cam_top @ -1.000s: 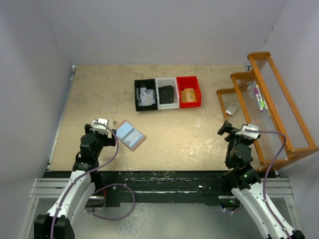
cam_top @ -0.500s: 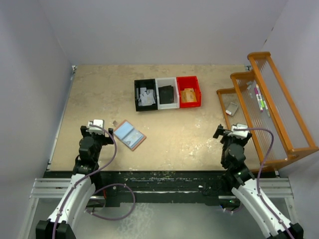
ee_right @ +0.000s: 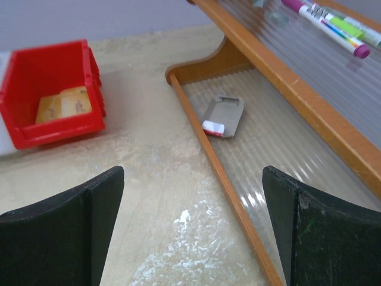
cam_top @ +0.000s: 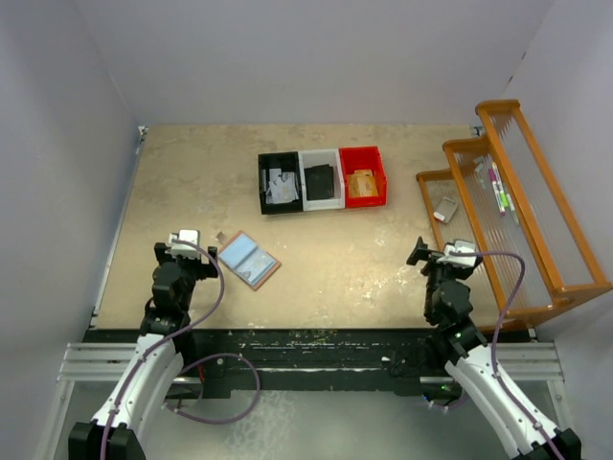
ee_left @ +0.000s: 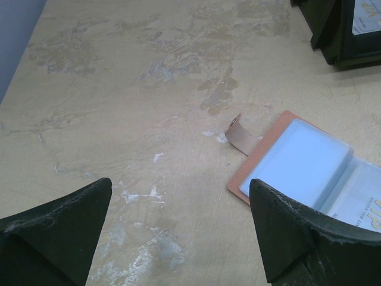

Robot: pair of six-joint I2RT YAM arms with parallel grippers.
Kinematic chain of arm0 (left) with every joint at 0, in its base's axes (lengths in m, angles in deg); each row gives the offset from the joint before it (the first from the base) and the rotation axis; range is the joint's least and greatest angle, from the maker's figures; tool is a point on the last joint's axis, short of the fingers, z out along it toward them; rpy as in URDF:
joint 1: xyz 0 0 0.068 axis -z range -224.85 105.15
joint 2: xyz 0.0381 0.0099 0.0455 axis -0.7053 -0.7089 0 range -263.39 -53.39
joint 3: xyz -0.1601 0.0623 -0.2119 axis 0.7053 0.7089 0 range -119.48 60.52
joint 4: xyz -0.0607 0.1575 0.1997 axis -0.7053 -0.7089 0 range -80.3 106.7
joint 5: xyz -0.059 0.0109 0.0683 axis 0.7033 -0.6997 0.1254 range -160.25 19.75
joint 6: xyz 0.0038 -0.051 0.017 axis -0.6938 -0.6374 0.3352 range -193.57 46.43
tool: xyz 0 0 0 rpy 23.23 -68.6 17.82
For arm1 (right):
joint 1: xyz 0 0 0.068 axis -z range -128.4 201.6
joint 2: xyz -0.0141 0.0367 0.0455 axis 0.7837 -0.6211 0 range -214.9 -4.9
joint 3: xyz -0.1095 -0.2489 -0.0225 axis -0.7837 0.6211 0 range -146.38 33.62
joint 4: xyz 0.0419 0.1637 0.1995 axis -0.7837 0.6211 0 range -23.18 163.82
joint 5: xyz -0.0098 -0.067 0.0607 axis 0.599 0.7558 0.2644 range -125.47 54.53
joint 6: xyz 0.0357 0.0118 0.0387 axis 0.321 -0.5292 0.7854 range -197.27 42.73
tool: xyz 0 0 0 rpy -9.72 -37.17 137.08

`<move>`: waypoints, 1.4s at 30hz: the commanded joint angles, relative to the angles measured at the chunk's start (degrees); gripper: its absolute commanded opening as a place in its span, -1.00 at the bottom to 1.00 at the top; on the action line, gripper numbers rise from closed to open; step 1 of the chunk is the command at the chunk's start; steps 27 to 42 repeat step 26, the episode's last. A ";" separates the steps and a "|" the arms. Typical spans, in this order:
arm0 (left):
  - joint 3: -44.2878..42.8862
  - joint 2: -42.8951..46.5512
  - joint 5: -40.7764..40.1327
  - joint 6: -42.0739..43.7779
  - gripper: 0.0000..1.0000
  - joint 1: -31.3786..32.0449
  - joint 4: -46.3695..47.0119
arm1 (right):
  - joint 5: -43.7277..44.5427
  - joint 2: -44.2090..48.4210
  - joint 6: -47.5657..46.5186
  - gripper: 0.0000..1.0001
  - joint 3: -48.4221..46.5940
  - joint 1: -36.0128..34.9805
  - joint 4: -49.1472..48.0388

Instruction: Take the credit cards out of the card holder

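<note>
Left wrist, unlike right wrist, shows the card holder (ee_left: 297, 170); left tool (ee_left: 180, 190), right tool (ee_right: 193, 179) wide.

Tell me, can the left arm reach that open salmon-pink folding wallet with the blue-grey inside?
Probably yes. The salmon-pink card holder lies open and flat, close ahead of the open left gripper and a little to its right, with nothing between them.

- Tan, scuffed table (cam_top: 345, 259) with white scrape marks.
- An open card holder (cam_top: 248, 259) lies flat at the near left, blue-grey inside up.
- A black bin (cam_top: 261, 184), white bin (cam_top: 321, 205) and red bin (cam_top: 381, 177) touch in 1 row, far centre.
- An orange wooden rack (cam_top: 498, 106) stands along the right edge.
</note>
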 commanded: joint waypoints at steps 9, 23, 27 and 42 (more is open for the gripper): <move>-0.35 0.45 -0.42 -1.02 0.99 -0.24 2.64 | -1.08 1.95 -0.80 0.99 0.68 0.02 -1.96; -0.54 -0.69 1.66 -0.26 0.99 -0.24 3.50 | -1.05 1.68 -0.74 0.99 0.65 0.01 -2.06; -0.71 -1.19 2.25 0.07 0.99 -0.24 3.54 | -0.99 1.67 -0.72 0.99 0.65 0.06 -2.09; -0.71 -1.19 2.25 0.07 0.99 -0.24 3.54 | -0.99 1.67 -0.72 0.99 0.65 0.06 -2.09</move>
